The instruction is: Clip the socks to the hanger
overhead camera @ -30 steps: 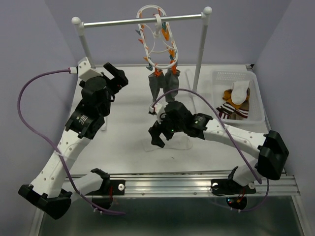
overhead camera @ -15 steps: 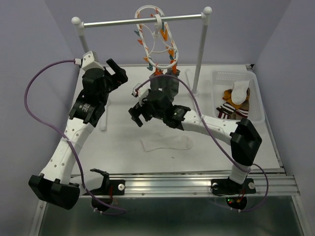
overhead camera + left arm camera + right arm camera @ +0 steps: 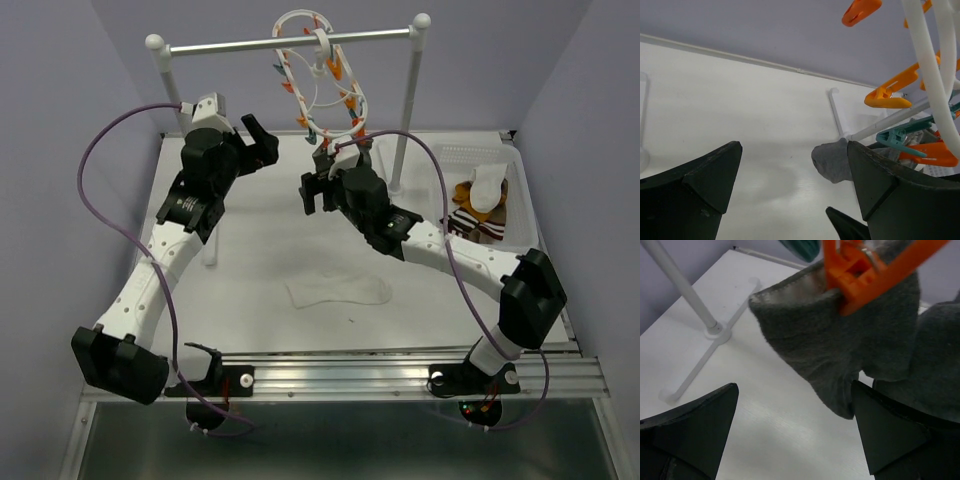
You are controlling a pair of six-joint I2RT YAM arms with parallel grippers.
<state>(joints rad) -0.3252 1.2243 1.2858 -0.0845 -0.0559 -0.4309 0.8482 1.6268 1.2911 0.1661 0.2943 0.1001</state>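
The white oval hanger (image 3: 318, 82) hangs by its hook from the rail, with orange and teal clips around it. An orange clip (image 3: 867, 275) grips one dark grey sock (image 3: 840, 345), and a second grey sock (image 3: 935, 370) hangs to its right. My right gripper (image 3: 313, 180) is open just below them; the sock's tip hangs by the right finger (image 3: 890, 430). My left gripper (image 3: 264, 140) is open left of the hanger, and the grey sock (image 3: 832, 161) shows between its fingers farther off. A white sock (image 3: 338, 291) lies flat on the table.
The metal rail stand (image 3: 290, 43) with ball-topped posts spans the back; one post foot (image 3: 715, 332) sits left of my right gripper. A white perforated basket (image 3: 520, 215) at the right holds several more socks (image 3: 478, 205). Purple cables arc over both arms.
My right arm has risen from well above the white sock on the table and swung back up to the hanging grey socks. My left arm has reached farther back toward the hanger. Both grippers stayed open.
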